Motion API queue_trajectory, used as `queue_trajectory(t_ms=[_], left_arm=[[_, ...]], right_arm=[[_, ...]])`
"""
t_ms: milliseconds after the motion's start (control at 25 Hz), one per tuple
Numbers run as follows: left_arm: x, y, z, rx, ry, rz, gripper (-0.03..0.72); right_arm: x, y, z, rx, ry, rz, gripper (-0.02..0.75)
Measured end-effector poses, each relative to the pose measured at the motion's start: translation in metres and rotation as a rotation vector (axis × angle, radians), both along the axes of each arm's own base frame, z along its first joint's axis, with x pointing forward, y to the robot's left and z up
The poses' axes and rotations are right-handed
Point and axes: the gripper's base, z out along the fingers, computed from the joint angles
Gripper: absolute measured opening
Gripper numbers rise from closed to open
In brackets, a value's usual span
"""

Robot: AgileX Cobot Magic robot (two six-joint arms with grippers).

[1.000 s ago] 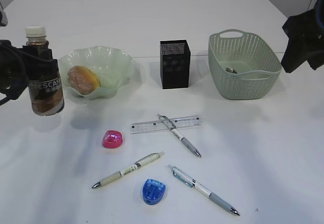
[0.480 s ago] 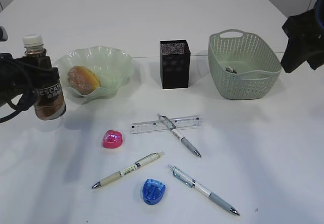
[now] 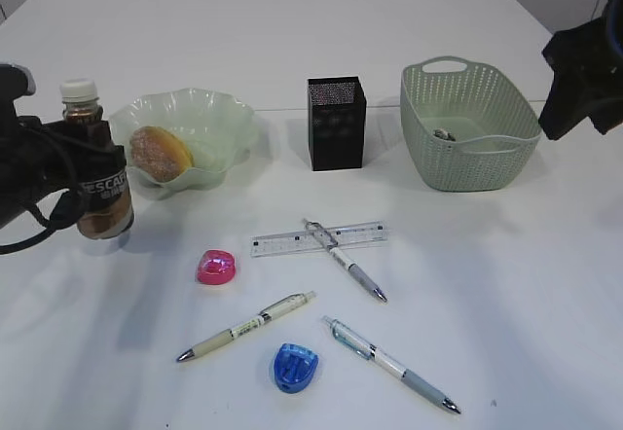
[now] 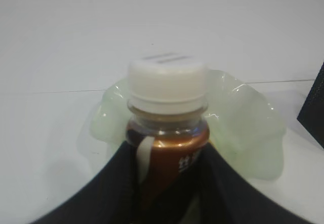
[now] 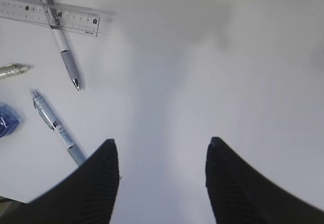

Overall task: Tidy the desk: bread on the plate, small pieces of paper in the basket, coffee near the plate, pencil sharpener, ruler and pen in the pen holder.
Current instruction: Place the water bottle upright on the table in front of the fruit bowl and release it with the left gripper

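— Since a second ago the coffee [image 3: 100, 182] has shifted right, closer to the plate [image 3: 226, 119]?

— Yes. Left gripper [image 4: 167, 183] is clamped on its body, keeping it upright just left of the plate, which holds the bread [image 3: 161, 152].

— Anything in the way?

— No. Nearer the camera lie 3 pens, 2 sharpeners and the ruler [image 3: 319, 238] — one pen across it. Right gripper [image 5: 159, 173] hovers, fingers apart, empty. Beyond: pen holder [image 3: 337, 124], basket [image 3: 469, 138].

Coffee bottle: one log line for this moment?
left gripper: shut on coffee | coffee: beside plate | right gripper: open, empty | ruler: on desk
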Motion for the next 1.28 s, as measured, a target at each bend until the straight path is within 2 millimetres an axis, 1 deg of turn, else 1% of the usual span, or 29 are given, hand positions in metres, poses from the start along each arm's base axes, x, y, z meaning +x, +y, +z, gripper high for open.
queue_trajectory(t_ms=[360,720,1000,1280], left_arm=[[0.004,0.0,-0.017,-0.001,-0.003,0.011,0.241],[0.006,-0.002,-0.017,0.001,-0.034,-0.007,0.241],[0.007,-0.003,-0.033,0.011,-0.01,-0.005,0.241],[0.008,-0.003,-0.032,0.008,-0.033,-0.003,0.241]], right_arm=[[0.0,0.0,0.0,0.001,-0.001,0.006,0.439],[0.0,0.001,0.0,0.006,-0.001,0.009,0.439],[0.0,0.001,0.0,0.013,0.0,0.011,0.439],[0.0,0.002,0.0,0.025,0.0,0.014,0.439]])
